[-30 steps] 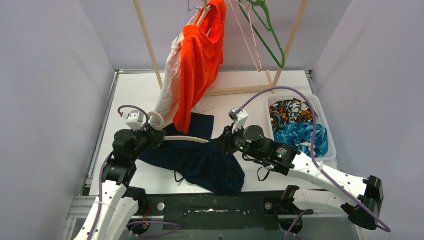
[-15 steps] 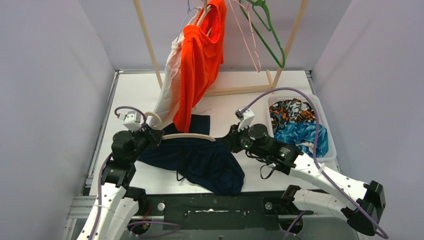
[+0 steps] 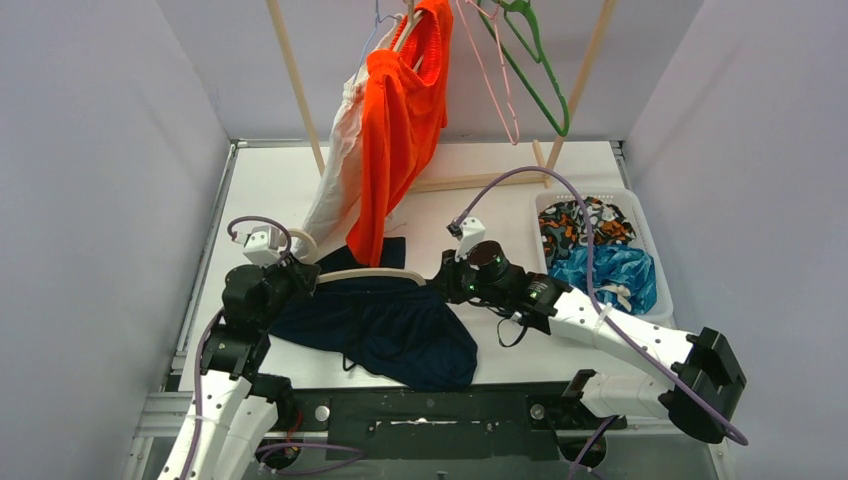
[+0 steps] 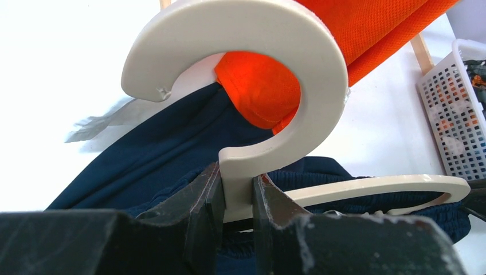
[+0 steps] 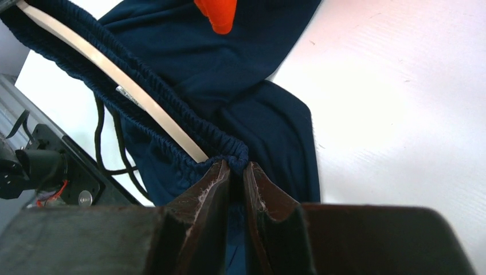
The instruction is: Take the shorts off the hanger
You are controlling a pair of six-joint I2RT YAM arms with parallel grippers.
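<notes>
Basket [image 4: 457, 114]: camo shorts [image 3: 585, 218] + blue leaf shorts [image 3: 605, 270]. L gripper [image 4: 236, 197] pinches hanger [image 4: 321, 74]; R gripper [image 5: 236, 172] pinches navy shorts [image 5: 229, 63]. Tag [image 5: 127, 97] too tiny to read.

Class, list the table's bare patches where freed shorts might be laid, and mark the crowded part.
Bare: tabletop left of the white shorts, to the table edge; also between orange shorts and basket. Crowded: near centre, where navy shorts, hanger, left gripper and right gripper meet.
</notes>
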